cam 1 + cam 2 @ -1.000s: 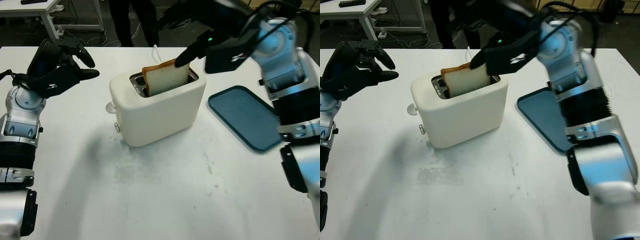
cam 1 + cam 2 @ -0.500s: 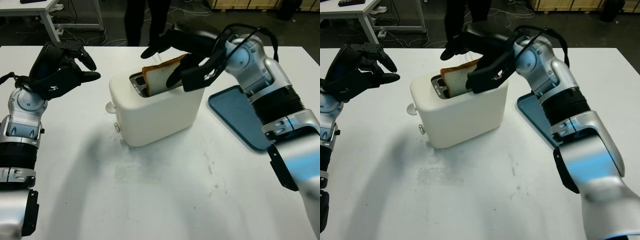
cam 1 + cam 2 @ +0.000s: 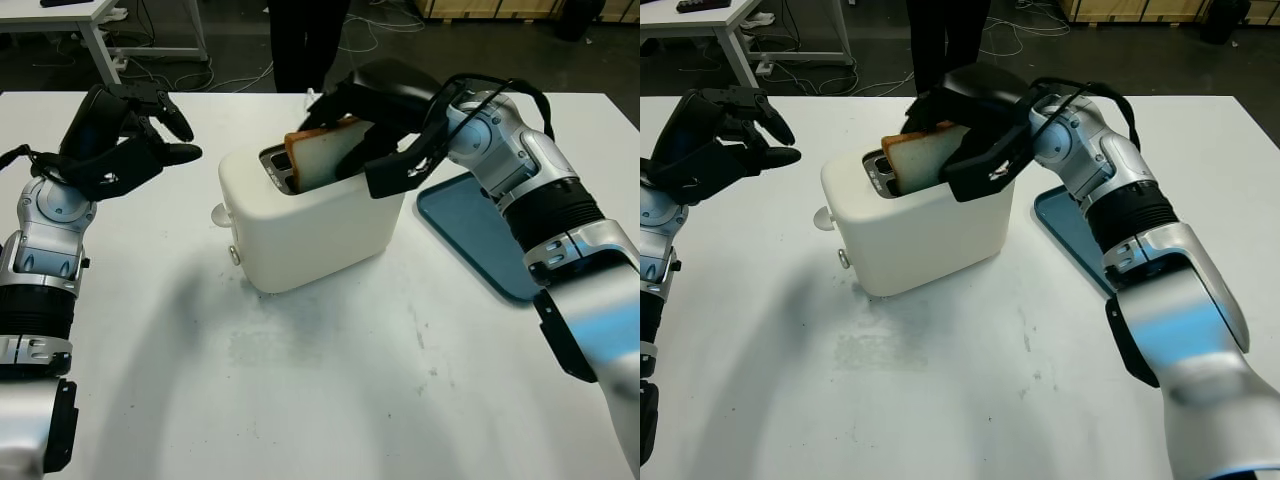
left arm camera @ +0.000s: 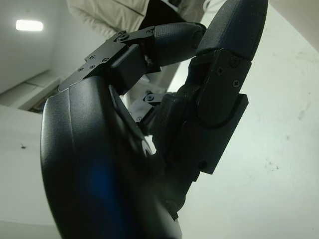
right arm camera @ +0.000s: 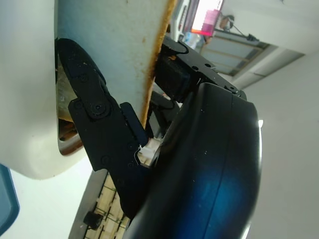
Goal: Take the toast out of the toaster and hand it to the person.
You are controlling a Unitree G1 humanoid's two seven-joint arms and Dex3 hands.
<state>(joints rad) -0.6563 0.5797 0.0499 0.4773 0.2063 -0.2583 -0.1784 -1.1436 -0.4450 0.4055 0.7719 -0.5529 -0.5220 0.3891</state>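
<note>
Toaster (image 3: 305,215) mid-table, toast (image 3: 320,157) standing half out of its slot. Right hand (image 3: 375,125) has fingers closing on the slice, apparently both faces. Left hand (image 3: 115,140) raised at left, curled, empty. Extraction step; next, lift straight up toward the person (image 3: 305,40) at the far edge.

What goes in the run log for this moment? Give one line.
phase: grasp | right hand: closing on toast, still in toaster slot | left hand: shut, raised left of toaster | tray: right of toaster
</note>
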